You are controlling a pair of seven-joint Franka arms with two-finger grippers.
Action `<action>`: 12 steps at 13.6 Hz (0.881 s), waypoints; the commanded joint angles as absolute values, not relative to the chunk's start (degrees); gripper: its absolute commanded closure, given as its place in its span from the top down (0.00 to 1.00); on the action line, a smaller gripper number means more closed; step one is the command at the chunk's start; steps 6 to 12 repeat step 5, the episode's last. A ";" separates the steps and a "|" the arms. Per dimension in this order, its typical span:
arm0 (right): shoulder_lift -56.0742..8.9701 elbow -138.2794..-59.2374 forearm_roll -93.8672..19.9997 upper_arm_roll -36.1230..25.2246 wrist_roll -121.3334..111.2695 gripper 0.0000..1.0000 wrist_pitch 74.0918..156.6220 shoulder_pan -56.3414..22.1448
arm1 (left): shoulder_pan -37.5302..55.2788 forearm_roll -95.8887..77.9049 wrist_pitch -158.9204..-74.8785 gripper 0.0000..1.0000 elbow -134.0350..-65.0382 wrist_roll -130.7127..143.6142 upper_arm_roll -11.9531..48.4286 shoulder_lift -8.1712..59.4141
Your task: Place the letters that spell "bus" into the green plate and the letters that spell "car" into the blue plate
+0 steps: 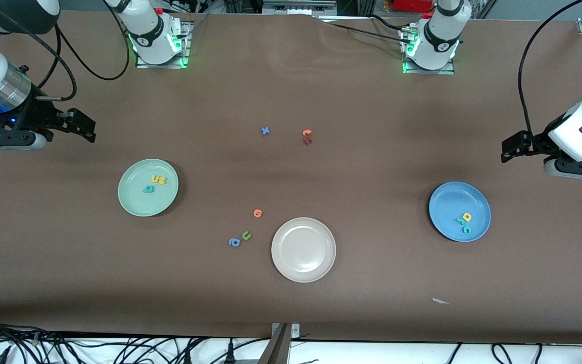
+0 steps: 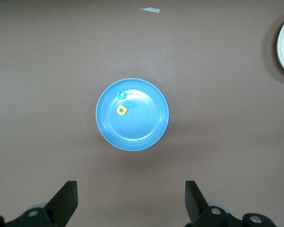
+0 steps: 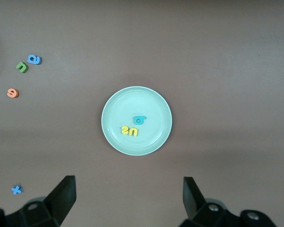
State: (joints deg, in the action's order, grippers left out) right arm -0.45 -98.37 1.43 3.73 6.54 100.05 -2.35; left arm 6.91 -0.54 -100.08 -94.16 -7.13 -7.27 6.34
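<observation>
The green plate (image 1: 134,199) holds a teal "b" (image 1: 148,189) beside a yellow "u" (image 1: 155,179) and a yellow "s" (image 1: 161,180). The same plate (image 3: 146,104) fills the middle of the right wrist view. In the blue plate (image 1: 447,202) lie a yellow "a" (image 1: 467,217), a teal "r" (image 1: 459,221) and a teal "c" (image 1: 467,229). My right gripper (image 1: 85,129) hangs open and empty over bare table at its own end. At the other end of the table my left gripper (image 1: 509,150) is open and empty too, and its wrist view looks down on the blue plate (image 2: 142,127).
A cream-white plate (image 1: 303,249) stands empty near the front camera. Beside it lie an orange letter (image 1: 257,213), an olive-green "u" (image 1: 246,235) and a blue "a" (image 1: 234,242). Nearer the bases are a blue "x" (image 1: 265,131) and two reddish letters (image 1: 307,136).
</observation>
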 commanded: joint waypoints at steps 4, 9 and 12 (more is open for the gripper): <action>-0.44 -98.70 1.76 3.60 5.80 1.00 100.46 -2.46 | 6.95 -1.67 -100.72 1.00 -93.52 -7.47 -7.82 5.80; -0.44 -98.70 1.76 3.60 5.71 1.00 100.46 -2.46 | 6.86 -1.84 -100.72 1.00 -93.52 -7.56 -7.91 5.80; -0.44 -98.70 1.76 3.60 5.71 1.00 100.46 -2.46 | 6.86 -1.84 -100.72 1.00 -93.52 -7.56 -7.91 5.80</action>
